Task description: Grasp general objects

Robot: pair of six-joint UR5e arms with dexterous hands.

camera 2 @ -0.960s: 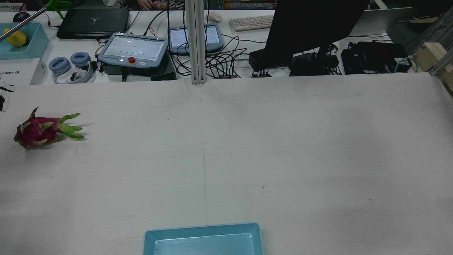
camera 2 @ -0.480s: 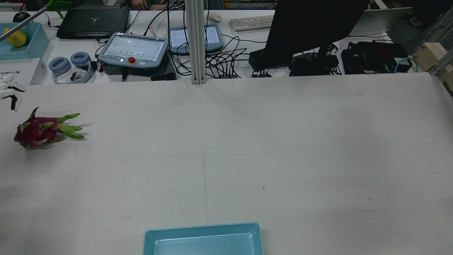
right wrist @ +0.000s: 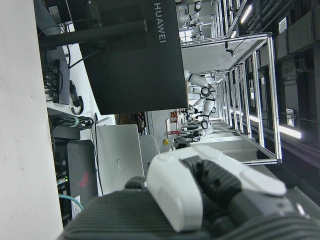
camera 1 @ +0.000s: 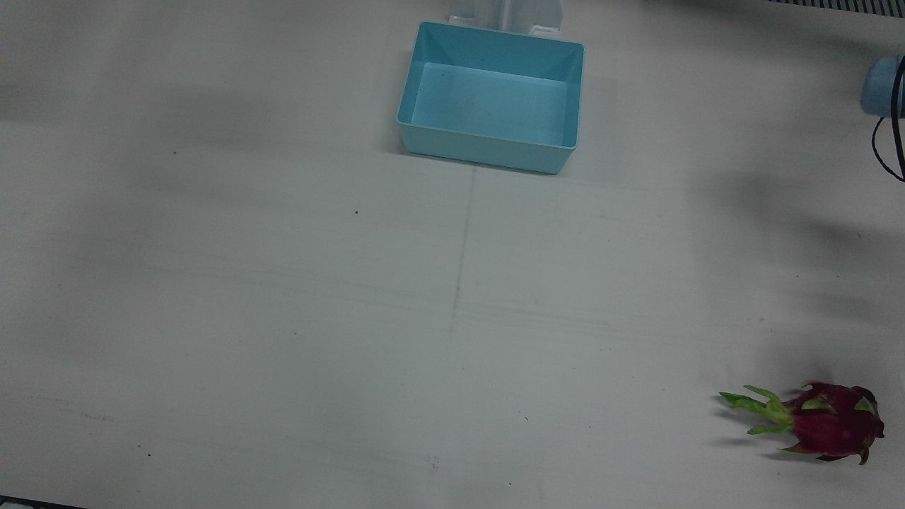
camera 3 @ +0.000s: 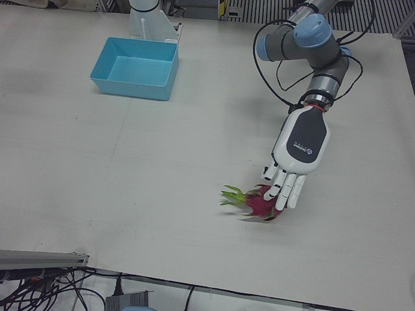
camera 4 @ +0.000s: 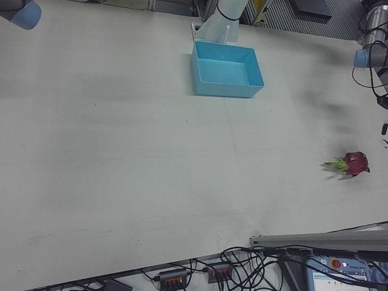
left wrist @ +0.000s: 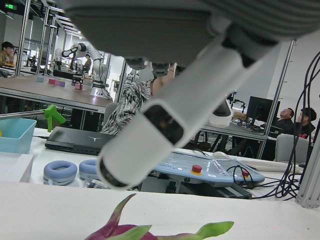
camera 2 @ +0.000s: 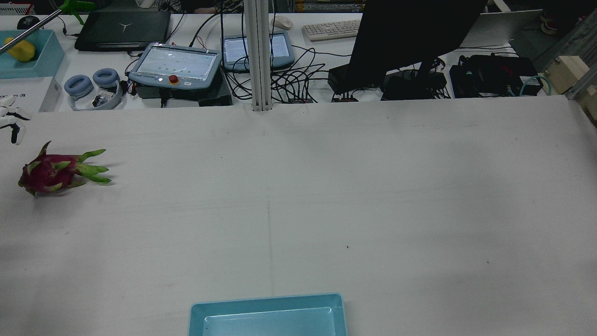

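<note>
The dragon fruit (camera 3: pixel 261 202) lies ungrasped on the counter (camera 3: pixel 162 168), far from the blue bin (camera 3: pixel 136 67); the left hand (camera 3: pixel 295 155) hovers above it, fingers (camera 3: pixel 285 192) mostly curled; grasping remains.

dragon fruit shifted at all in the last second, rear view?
No. The dragon fruit lies at the same spot near the table's left edge, leaf tips pointing toward the centre seam as before. Only the left hand beyond it has moved.
</note>
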